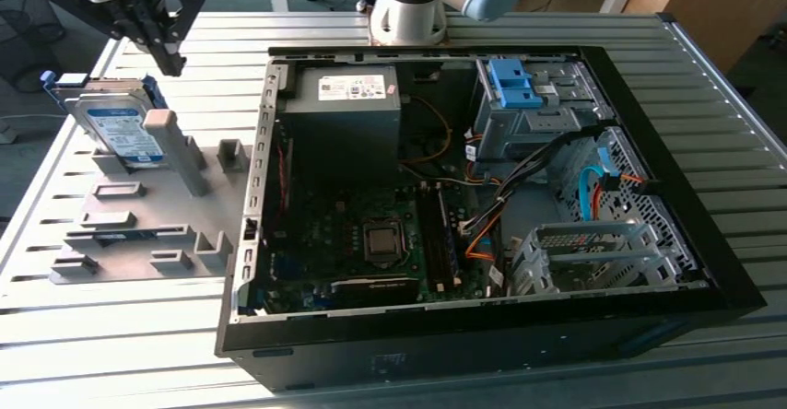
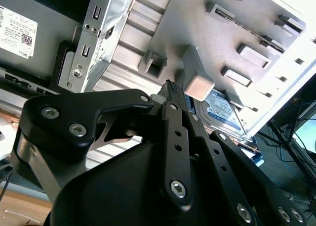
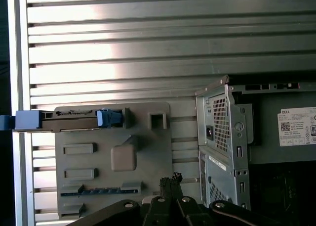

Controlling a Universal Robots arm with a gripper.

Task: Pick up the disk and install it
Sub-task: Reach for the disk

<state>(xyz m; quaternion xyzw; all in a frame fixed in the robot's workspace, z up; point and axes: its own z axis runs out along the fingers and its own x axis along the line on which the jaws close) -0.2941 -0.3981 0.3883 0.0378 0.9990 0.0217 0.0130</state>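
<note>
Near the disk (image 1: 123, 131), gripper (image 1: 172, 62) points downward

Flat silver-grey disk (image 1: 120, 131) with white-and-blue label and blue frame along its edges. Stands on edge, leaning back, at one end of a grey holder (image 1: 147, 234), just behind a grey post (image 1: 172, 142). Label side out in the exterior view, partly covered by the post. At the exterior view's left, apart from the open case (image 1: 258, 197).
</note>
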